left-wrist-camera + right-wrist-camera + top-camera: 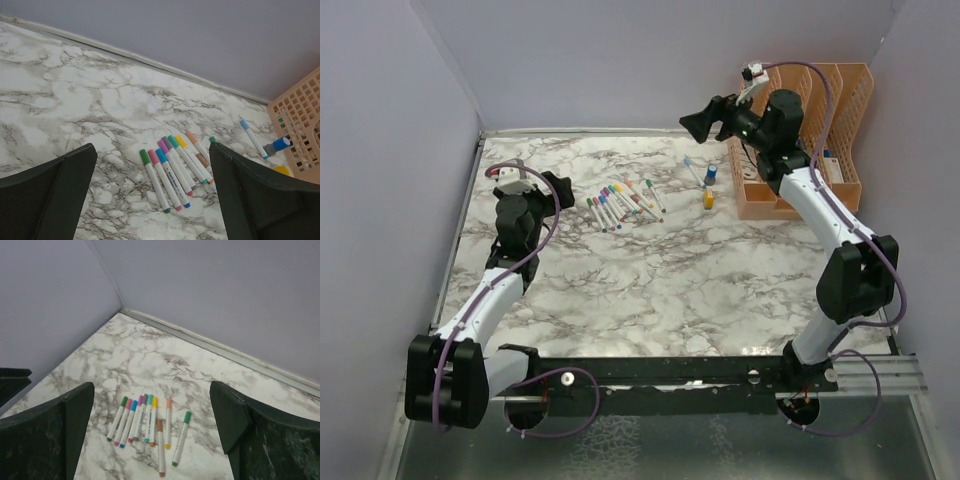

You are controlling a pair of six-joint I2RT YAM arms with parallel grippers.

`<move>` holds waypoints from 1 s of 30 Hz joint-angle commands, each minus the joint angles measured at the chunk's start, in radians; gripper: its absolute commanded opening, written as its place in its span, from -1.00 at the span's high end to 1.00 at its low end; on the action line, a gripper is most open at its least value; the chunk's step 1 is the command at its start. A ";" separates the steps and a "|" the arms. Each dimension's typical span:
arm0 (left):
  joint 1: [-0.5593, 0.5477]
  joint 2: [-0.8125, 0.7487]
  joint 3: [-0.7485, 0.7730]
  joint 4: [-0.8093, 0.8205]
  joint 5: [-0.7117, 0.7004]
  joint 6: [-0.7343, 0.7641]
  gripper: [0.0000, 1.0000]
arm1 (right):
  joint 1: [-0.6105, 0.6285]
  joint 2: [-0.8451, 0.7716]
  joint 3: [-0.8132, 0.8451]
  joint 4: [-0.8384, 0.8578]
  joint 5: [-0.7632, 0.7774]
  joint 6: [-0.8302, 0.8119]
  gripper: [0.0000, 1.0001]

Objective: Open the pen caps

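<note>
The left pincer (562,190) is hanging wide open with nothing between its fingers, just to the left of the row of pens (625,203). The right pincer (692,122) is likewise gaping and empty, raised high beside the orange basket (800,150) and well apart from the row. The pens are lying side by side on the marbled bench (670,290), several touching. The pen caps (165,146) are all seemingly sitting on, at the upper ends in the left wrist view. So I judge the approach is only beginning. Next, one pincer is needing to grip an outer pen's barrel while the other is closing on its cap and pulling along the pen's axis.
</note>
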 commanded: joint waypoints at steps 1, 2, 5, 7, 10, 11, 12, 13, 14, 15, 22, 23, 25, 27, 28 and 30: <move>0.000 0.043 0.042 -0.001 0.029 -0.037 -0.98 | 0.049 0.095 0.134 -0.260 0.267 -0.160 -0.99; 0.000 0.052 0.046 -0.003 0.032 -0.042 -0.98 | 0.054 0.115 0.168 -0.289 0.288 -0.175 -0.99; -0.001 0.073 0.055 -0.003 0.048 -0.050 -0.98 | 0.068 0.173 0.264 -0.359 0.360 -0.211 -0.99; 0.000 0.083 0.058 -0.003 0.053 -0.053 -0.98 | 0.077 0.233 0.355 -0.425 0.405 -0.239 -0.99; 0.000 0.092 0.059 -0.003 0.064 -0.064 -0.98 | 0.093 0.347 0.534 -0.549 0.461 -0.278 -0.99; 0.000 0.094 0.058 -0.003 0.069 -0.067 -0.98 | 0.096 0.395 0.598 -0.597 0.470 -0.290 -0.99; 0.000 0.096 0.057 -0.003 0.070 -0.066 -0.98 | 0.100 0.440 0.669 -0.638 0.478 -0.301 -0.99; 0.000 0.098 0.057 -0.003 0.068 -0.064 -0.98 | 0.104 0.492 0.738 -0.682 0.486 -0.312 -0.99; -0.001 0.100 0.057 -0.004 0.063 -0.061 -0.98 | 0.106 0.544 0.806 -0.723 0.489 -0.322 -0.95; 0.000 0.102 0.058 -0.006 0.059 -0.057 -0.98 | 0.110 0.588 0.871 -0.754 0.492 -0.331 -0.90; -0.001 0.130 0.085 -0.021 0.051 -0.041 -0.98 | 0.112 0.725 0.946 -0.740 0.512 -0.358 -0.57; 0.000 0.135 0.088 -0.021 0.051 -0.041 -0.98 | 0.112 0.731 0.937 -0.732 0.511 -0.358 -0.54; 0.000 0.145 0.095 -0.021 0.051 -0.040 -0.98 | 0.111 0.748 0.930 -0.725 0.501 -0.355 -0.51; 0.000 0.154 0.101 -0.022 0.052 -0.040 -0.98 | 0.113 0.770 0.931 -0.724 0.496 -0.351 -0.50; 0.000 0.158 0.102 -0.022 0.051 -0.040 -0.98 | 0.113 0.779 0.934 -0.724 0.496 -0.349 -0.50; -0.001 0.166 0.105 -0.021 0.048 -0.039 -0.98 | 0.113 0.798 0.934 -0.721 0.496 -0.346 -0.48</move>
